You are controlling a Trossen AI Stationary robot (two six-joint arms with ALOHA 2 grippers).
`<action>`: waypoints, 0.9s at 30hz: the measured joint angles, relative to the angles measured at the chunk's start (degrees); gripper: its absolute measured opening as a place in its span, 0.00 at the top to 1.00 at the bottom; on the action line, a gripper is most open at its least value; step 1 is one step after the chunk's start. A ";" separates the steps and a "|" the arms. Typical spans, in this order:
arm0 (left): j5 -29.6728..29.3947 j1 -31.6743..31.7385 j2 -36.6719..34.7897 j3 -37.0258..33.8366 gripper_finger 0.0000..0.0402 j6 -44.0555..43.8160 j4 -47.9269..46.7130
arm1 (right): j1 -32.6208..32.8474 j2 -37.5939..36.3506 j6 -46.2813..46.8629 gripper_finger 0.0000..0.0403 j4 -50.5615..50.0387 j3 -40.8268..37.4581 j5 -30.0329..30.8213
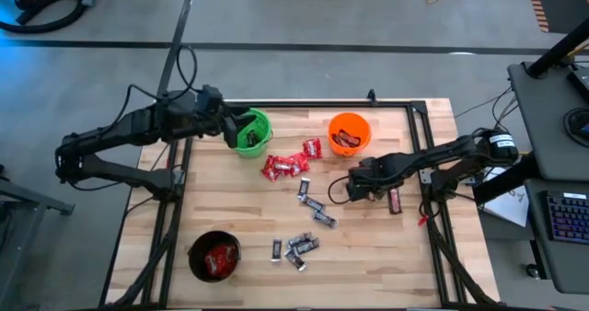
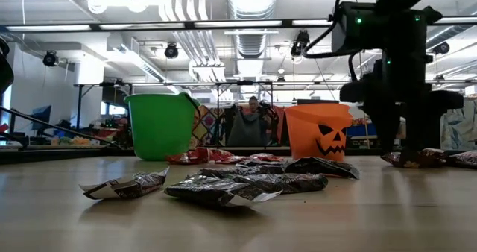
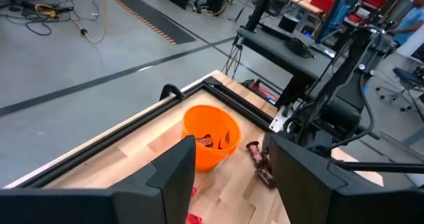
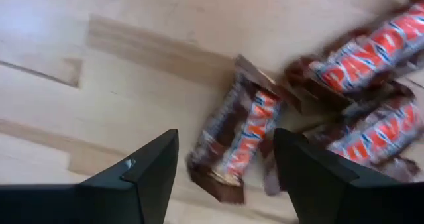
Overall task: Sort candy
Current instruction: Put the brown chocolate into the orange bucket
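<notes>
My right pincer hovered open, low over the table below the orange bucket. At the wrist, a brown bar lay between my fingers: light, crinkly, best pinched mid-wrapper. My left pincer waited open over the green bucket.

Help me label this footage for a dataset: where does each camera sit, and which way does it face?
High view: overhead, straight down on the table; both arms show, left claw over the green bucket, right claw low beside the candy.
Low view: tabletop height, level across the candy into the room; one arm drops in at right.
Left wrist view: looks past its open fingers at the orange bucket.
Right wrist view: looks down between open fingers at brown-red bars.
Shared: high, low and left wrist views all show the orange bucket.
</notes>
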 joint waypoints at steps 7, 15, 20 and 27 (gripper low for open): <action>-0.08 0.00 1.23 -0.04 0.56 0.00 0.01 | 0.00 0.00 0.55 0.41 3.39 -2.63 2.51; -0.23 0.00 1.61 0.01 0.56 0.35 0.16 | 0.00 1.16 -0.81 0.49 8.43 -4.09 2.21; -0.23 0.00 1.61 0.01 0.56 0.42 0.16 | 0.00 1.18 -1.94 0.63 8.93 -3.54 2.12; -0.23 0.00 1.61 0.01 0.56 0.92 0.16 | 0.00 0.82 -2.01 0.81 9.99 -3.32 2.22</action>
